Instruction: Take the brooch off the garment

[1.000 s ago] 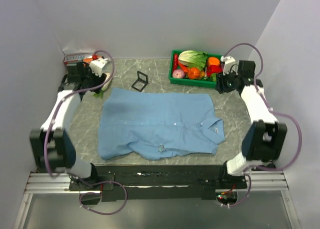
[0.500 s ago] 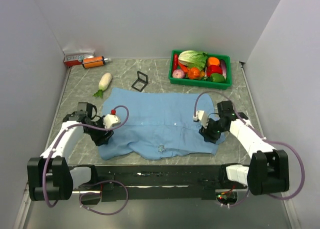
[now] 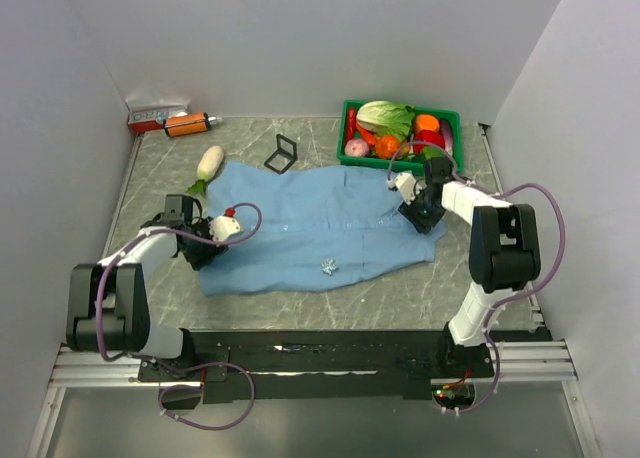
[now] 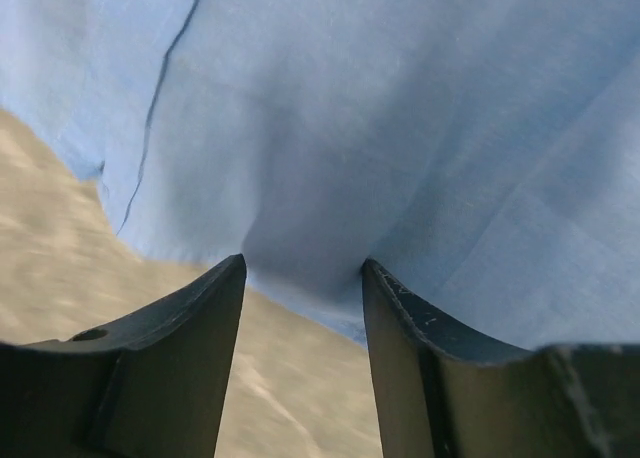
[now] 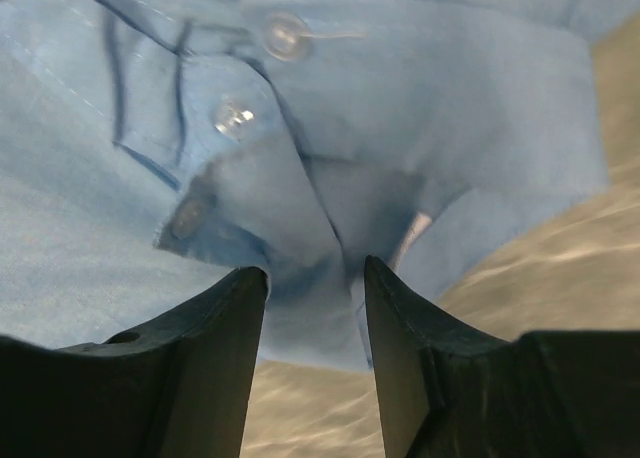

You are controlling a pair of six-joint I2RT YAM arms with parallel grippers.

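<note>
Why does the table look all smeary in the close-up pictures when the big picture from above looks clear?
Left wrist view: the table is smeared into streaks, like motion blur, and the shirt looks soft. Right wrist view: the buttons are fairly sharp, but the table is streaky there too. Top view: even light and crisp edges, though the brooch is only a speck.

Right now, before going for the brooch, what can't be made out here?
- brooch: top view, too small to show its pin or clasp; outside both wrist views.
- left gripper, right gripper: top view, fingertips hidden under their own wrist bodies.
- garment: wrist views, cut off by frame edges; only patches of cloth show.
- red box back left: top view, print too small to read.
</note>
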